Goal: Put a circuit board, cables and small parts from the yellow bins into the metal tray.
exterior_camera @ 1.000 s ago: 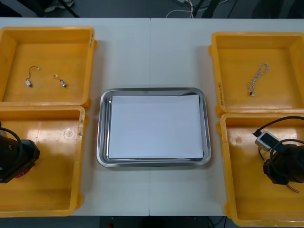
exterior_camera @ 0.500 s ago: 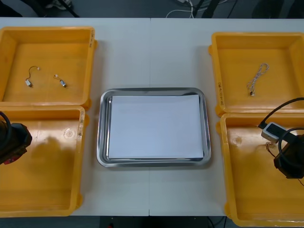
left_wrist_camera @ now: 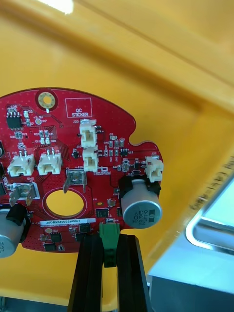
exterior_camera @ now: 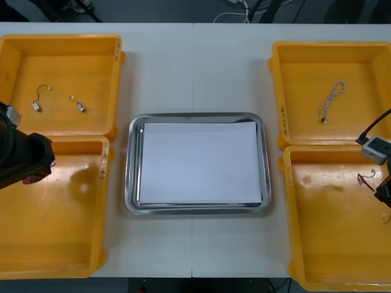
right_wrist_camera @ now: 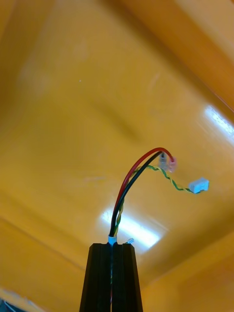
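The left end effector (left_wrist_camera: 109,243) grips a red circuit board (left_wrist_camera: 73,161) over the near left yellow bin (exterior_camera: 61,232); the right end effector (right_wrist_camera: 111,248) pinches a red-black cable (right_wrist_camera: 134,178) over the near right bin (exterior_camera: 330,232). The far left bin (exterior_camera: 61,61) holds small metal parts (exterior_camera: 79,107); the metal tray (exterior_camera: 129,183) is white inside

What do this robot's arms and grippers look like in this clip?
The left gripper and right gripper each have two straight black fingers with squared tips and lengthwise grooves. In the front view, the left arm is a bulky black housing. On the right arm, a black cable runs to a small light-grey box.
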You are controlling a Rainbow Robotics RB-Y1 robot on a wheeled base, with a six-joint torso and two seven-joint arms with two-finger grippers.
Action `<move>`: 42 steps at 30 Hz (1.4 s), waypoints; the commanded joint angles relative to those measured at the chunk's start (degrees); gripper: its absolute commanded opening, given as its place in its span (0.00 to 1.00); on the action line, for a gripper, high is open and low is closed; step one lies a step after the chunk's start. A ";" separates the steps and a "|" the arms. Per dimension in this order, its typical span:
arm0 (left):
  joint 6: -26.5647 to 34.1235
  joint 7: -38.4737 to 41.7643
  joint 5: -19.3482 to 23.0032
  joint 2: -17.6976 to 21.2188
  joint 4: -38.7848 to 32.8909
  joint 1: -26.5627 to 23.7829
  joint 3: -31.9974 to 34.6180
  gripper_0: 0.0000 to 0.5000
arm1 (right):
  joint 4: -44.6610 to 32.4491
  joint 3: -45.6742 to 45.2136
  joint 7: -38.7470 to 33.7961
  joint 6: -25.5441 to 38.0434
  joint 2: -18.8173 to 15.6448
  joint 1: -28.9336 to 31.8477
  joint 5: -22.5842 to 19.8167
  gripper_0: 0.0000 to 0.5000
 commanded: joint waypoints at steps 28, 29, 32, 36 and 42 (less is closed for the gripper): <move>0.54 -4.66 2.67 -1.70 0.91 -26.24 -23.59 0.00 | -3.92 -5.85 -2.15 5.59 0.40 -15.03 -5.25 0.00; 0.54 -4.49 2.67 -1.96 1.26 -26.50 -23.85 0.00 | -4.01 -5.49 -2.15 5.59 0.32 -15.21 -5.42 0.00; 0.54 -4.31 1.79 -3.55 2.67 -28.17 -26.23 0.00 | -5.41 -4.18 -2.24 5.59 0.40 -15.91 -5.78 0.00; 0.23 -4.22 -0.15 -5.13 3.19 -29.31 -29.48 0.00 | -6.38 -2.33 -2.33 5.59 0.32 -16.35 -5.69 0.00; -3.90 -4.13 -1.11 -6.27 4.25 -29.93 -34.40 0.00 | -6.38 1.63 -2.07 5.59 0.23 -17.93 -6.30 0.00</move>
